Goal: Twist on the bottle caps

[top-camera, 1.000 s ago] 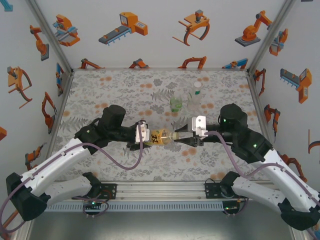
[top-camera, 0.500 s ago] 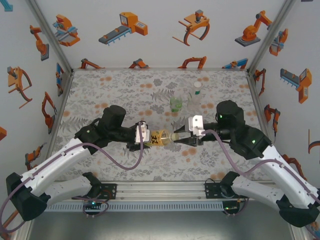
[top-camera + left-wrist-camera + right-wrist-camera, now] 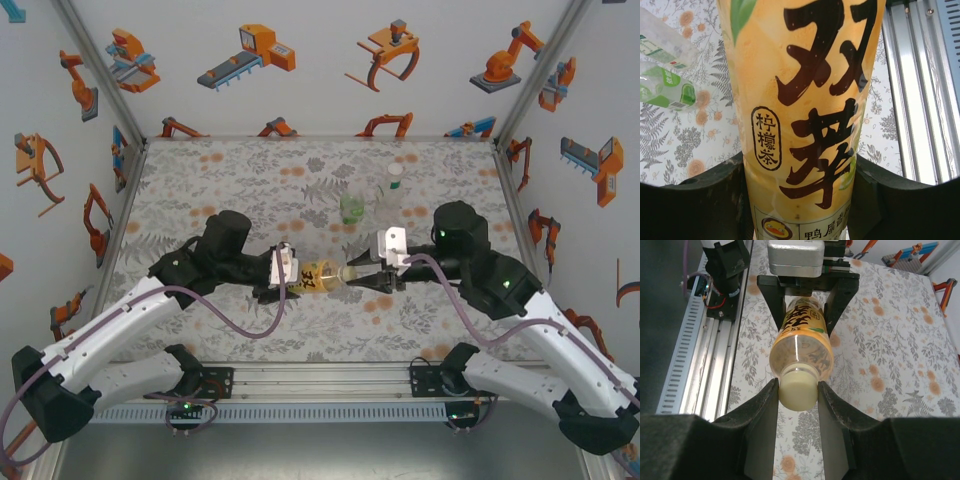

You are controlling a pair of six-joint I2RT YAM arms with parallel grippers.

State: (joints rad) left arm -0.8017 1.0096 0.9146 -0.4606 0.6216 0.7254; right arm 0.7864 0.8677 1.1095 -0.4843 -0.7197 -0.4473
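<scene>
right fingers clamped on pale cap | left fingers clamped on orange bottle, over table near edge, mid-width | right wrist crept toward left arm within a second | likely cap seating, threading unfinished

- Tea bottle: the top and bottom are cut off by the left wrist frame. Its lower sides are covered by the fingers of the left gripper, which are themselves cut off at the bottom edge. In the right wrist view its far end is hidden behind that gripper's body.
- Cap: both flanks are covered by the fingers of the right gripper, which are blurred and cut off below. The bottle's neck and thread are hidden under it. How far it is turned on cannot be told.
- Clear bottle and green-labelled bottle: both are blurred and cut off by the left edge, and the label print is unreadable.
- Rail: cut off at the right edge.
</scene>
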